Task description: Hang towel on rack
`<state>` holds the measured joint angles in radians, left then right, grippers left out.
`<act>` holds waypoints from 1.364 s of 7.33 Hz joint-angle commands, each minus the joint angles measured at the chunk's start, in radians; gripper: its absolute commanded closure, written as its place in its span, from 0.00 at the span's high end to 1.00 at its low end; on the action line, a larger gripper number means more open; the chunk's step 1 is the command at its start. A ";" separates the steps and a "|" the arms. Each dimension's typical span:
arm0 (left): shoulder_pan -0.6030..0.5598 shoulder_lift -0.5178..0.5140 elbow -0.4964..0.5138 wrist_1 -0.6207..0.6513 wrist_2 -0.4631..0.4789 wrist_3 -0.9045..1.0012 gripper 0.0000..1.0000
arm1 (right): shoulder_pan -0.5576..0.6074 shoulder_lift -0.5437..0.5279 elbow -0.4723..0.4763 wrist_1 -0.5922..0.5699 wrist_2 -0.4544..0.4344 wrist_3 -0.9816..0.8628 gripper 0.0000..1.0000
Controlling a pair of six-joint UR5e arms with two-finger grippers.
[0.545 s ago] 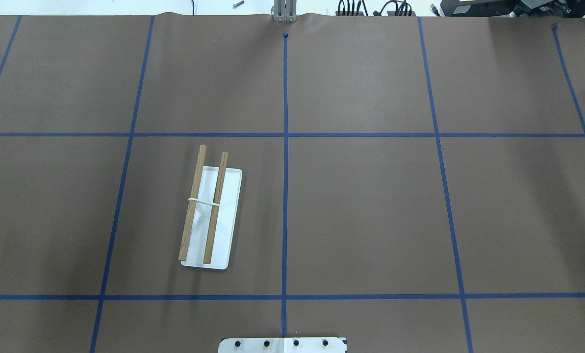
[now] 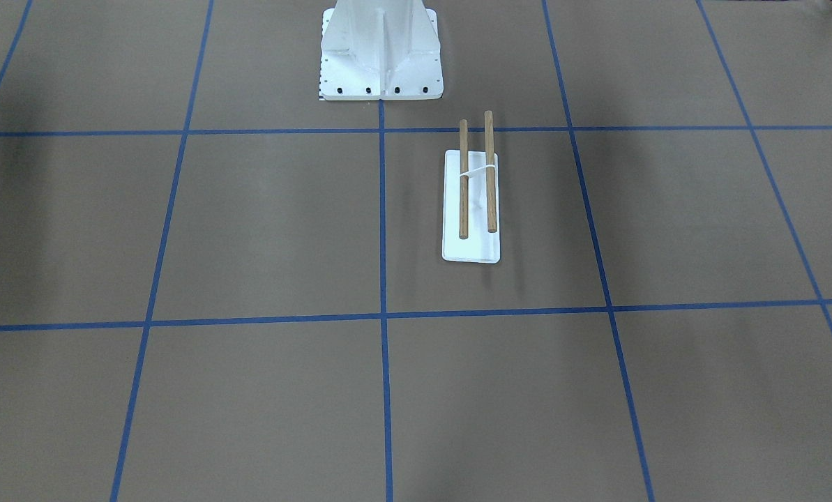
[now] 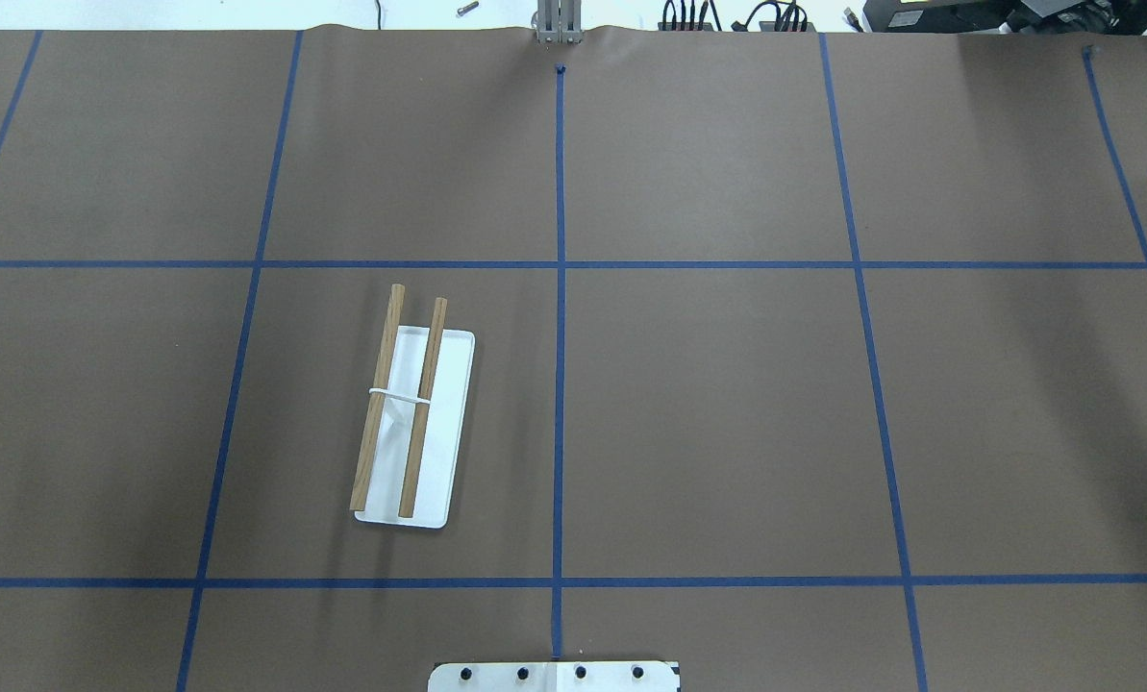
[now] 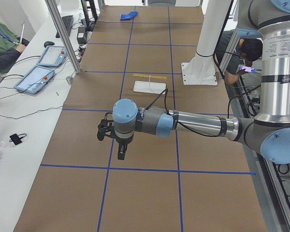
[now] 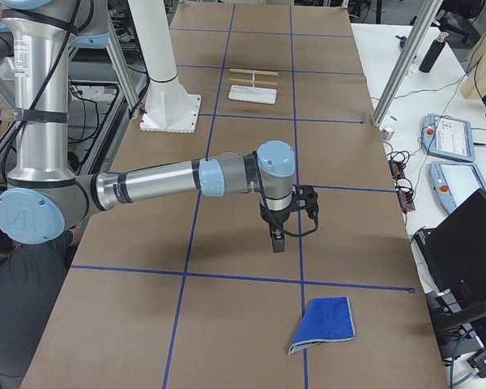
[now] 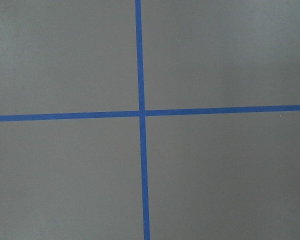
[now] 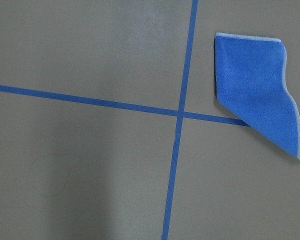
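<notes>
jaws: cannot tell on left gripper [image 4: 121, 153] or right gripper [image 5: 277, 240] (side views only); both hover over table [image 4: 150, 193].

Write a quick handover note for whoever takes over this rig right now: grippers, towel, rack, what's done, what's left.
Left gripper: hangs over the brown table, nothing in it; jaws open or shut, cannot tell.
Right gripper: hangs apart from the small royal-blue cloth towel; jaws likewise unclear.
Towel: lies at the table's far right end.
White-based rack with two brown wooden dowel bars: robot's left half, bars bare.
Done: nothing. Left: grasp towel, carry it over, drape it on the bars.
</notes>
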<state>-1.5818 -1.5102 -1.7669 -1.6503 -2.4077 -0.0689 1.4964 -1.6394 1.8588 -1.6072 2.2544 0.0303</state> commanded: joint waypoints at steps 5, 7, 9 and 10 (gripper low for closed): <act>0.003 0.001 0.029 -0.233 -0.001 -0.008 0.98 | -0.137 0.119 -0.468 0.468 -0.187 0.000 1.00; 0.003 0.001 0.030 -0.233 -0.001 -0.008 0.98 | -0.179 0.261 -0.608 0.466 -0.318 -0.053 1.00; 0.003 0.001 0.037 -0.233 -0.001 -0.008 0.98 | -0.179 0.396 -0.807 0.474 -0.318 -0.108 1.00; 0.005 0.001 0.037 -0.233 -0.001 -0.008 0.98 | -0.180 0.397 -0.825 0.474 -0.338 -0.140 1.00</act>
<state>-1.5777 -1.5095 -1.7314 -1.8837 -2.4080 -0.0767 1.3181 -1.2724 1.0898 -1.1356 1.9357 -0.0692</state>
